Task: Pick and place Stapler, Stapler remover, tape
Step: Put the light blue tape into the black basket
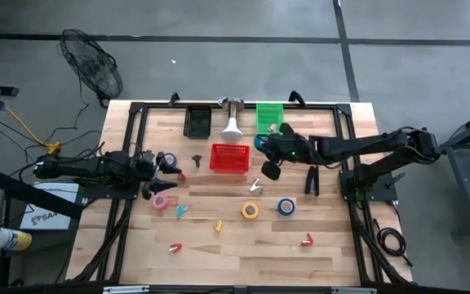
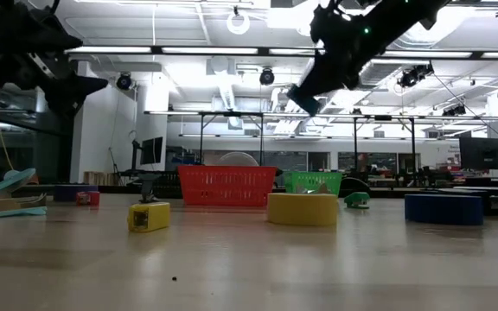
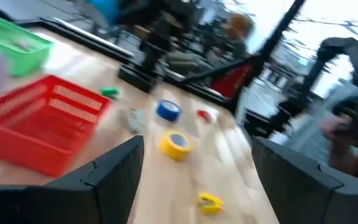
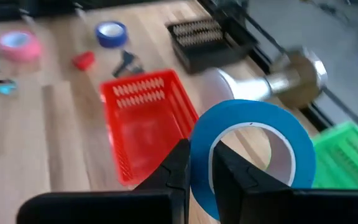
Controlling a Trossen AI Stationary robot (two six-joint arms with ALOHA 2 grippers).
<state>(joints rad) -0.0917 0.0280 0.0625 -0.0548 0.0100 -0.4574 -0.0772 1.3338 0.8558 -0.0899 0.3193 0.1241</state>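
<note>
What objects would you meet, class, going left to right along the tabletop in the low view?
Teal stapler remover → small red piece → yellow piece → red basket → yellow tape roll → blue tape roll.

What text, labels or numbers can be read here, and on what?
"SA": first letters of dark print on a white sheet beside the table's left side; the rest is covered.
Nothing else can be read: the blue tape roll held in the right claw, the red basket and the green basket show no legible marks.
</note>
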